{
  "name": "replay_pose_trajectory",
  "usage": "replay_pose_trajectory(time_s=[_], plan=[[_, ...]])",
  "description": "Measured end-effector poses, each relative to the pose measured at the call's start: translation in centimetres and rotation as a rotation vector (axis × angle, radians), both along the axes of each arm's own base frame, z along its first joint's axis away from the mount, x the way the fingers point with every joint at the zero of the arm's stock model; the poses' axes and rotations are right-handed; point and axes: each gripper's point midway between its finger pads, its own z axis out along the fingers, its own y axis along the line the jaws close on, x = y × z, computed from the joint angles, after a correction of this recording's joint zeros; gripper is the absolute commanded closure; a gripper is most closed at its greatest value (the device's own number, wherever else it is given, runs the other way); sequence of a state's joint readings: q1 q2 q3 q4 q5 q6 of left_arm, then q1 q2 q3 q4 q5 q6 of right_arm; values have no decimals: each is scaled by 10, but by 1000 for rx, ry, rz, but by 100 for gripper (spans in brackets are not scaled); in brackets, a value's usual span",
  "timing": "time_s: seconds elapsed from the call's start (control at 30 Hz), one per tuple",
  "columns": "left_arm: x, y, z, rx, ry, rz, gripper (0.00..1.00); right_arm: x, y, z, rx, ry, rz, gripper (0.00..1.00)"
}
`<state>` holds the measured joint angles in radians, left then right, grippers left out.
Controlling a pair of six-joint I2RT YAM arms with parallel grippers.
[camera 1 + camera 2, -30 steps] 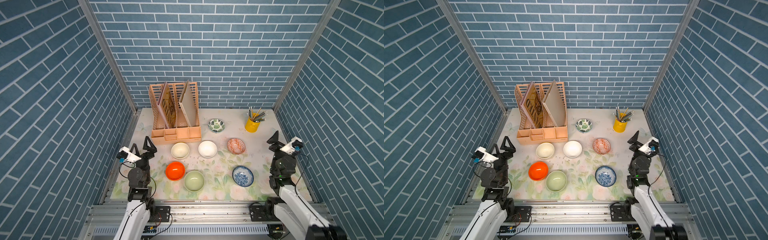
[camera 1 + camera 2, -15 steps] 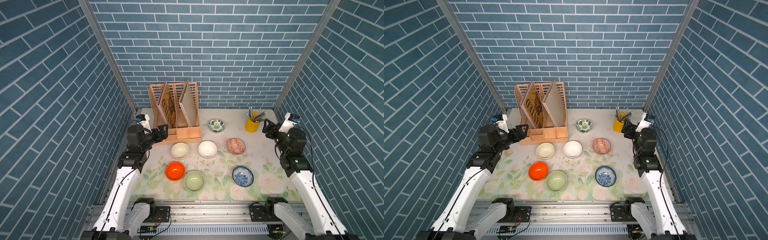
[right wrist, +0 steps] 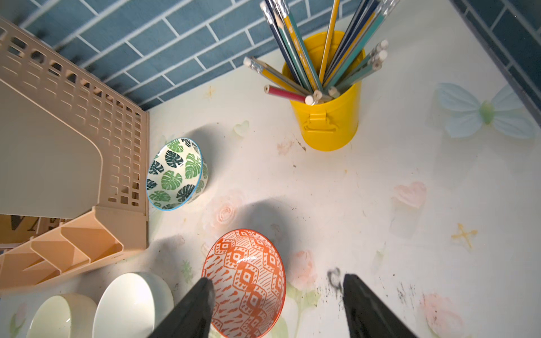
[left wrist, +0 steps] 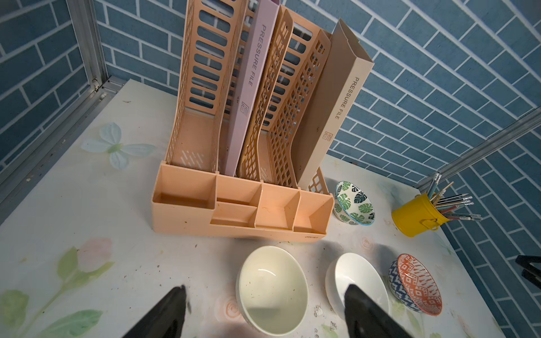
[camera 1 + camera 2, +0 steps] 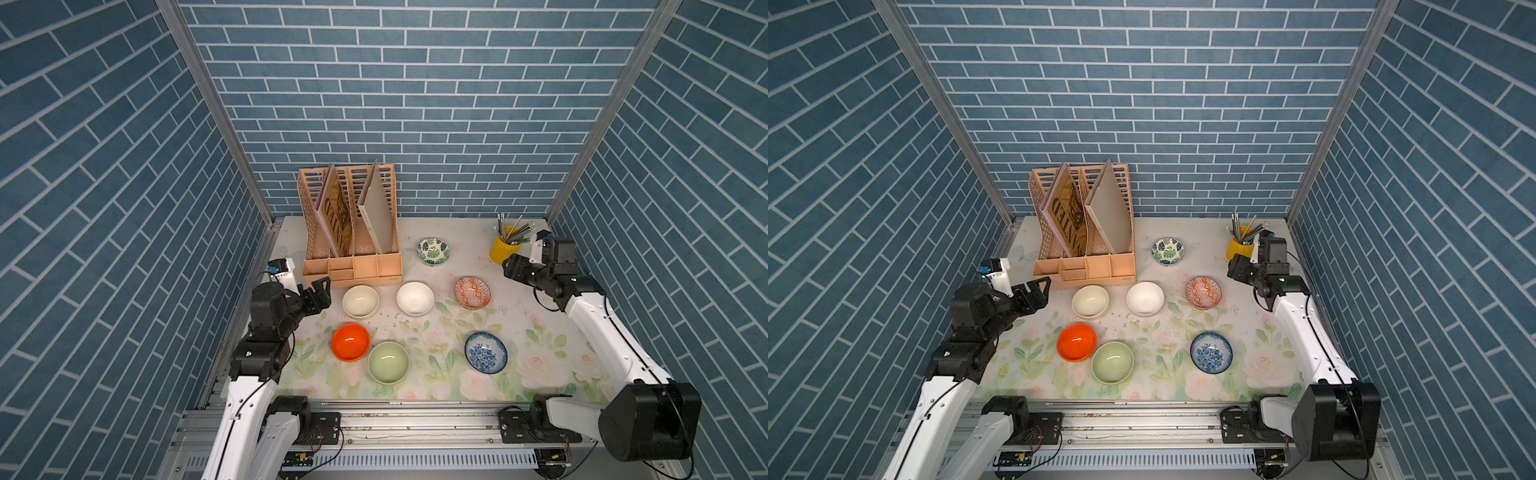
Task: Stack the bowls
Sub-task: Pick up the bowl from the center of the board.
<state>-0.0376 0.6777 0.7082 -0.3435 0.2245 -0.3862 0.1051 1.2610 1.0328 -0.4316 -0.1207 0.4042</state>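
Observation:
Several bowls stand apart on the floral table. In both top views I see cream (image 5: 360,301), white (image 5: 415,298), orange-red geometric (image 5: 472,293), green-leaf (image 5: 433,251), orange (image 5: 350,342), pale green (image 5: 388,361) and blue floral (image 5: 485,352). My left gripper (image 5: 323,294) hangs open just left of the cream bowl (image 4: 272,289). In the left wrist view that bowl lies beyond and between the fingers, untouched. My right gripper (image 5: 508,268) is open, to the right of the geometric bowl (image 3: 244,282), holding nothing.
A peach file rack (image 5: 351,232) with folders stands at the back left, close behind the cream and white bowls. A yellow pencil cup (image 5: 503,249) stands at the back right, right beside my right gripper. Brick walls close in three sides.
Both arms have turned their grippers inward and moved a little toward the back row of bowls. Both pairs of jaws have narrowed a little but remain open.

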Motion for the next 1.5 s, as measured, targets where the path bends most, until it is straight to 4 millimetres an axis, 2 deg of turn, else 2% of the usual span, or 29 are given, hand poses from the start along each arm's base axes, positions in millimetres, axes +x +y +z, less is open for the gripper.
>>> replay_pose_trajectory(time_s=[0.17, 0.23, 0.37, 0.47, 0.6, 0.67, 0.77, 0.97, 1.1, 1.4, 1.5], plan=[[0, 1, -1, 5, 2, 7, 13, 2, 11, -34, -31, 122, 24, 30], [0, 2, -1, 6, 3, 11, 13, -1, 16, -51, -58, 181, 35, 32], [1, 3, -1, 9, 3, 16, 13, -8, 24, -72, -91, 242, 64, 33], [1, 3, -1, 9, 4, 17, 13, -24, 31, -89, -105, 282, 92, 37], [1, 3, -2, 9, 4, 17, 13, -61, 38, -121, -131, 367, 139, 38], [1, 3, -2, 9, 4, 17, 12, -76, 39, -130, -141, 393, 156, 38], [0, 3, -1, 9, 4, 17, 13, -85, 38, -130, -145, 397, 162, 38], [0, 3, -2, 8, 4, 16, 13, -85, 39, -106, -121, 319, 159, 41], [0, 2, -2, 7, 4, 11, 13, -92, 39, -98, -112, 311, 158, 42], [1, -4, -6, -2, 20, -20, 14, -118, 41, -110, -144, 424, 190, 49], [0, -8, -5, -2, 19, -36, 14, -126, 40, -107, -156, 457, 196, 50]])
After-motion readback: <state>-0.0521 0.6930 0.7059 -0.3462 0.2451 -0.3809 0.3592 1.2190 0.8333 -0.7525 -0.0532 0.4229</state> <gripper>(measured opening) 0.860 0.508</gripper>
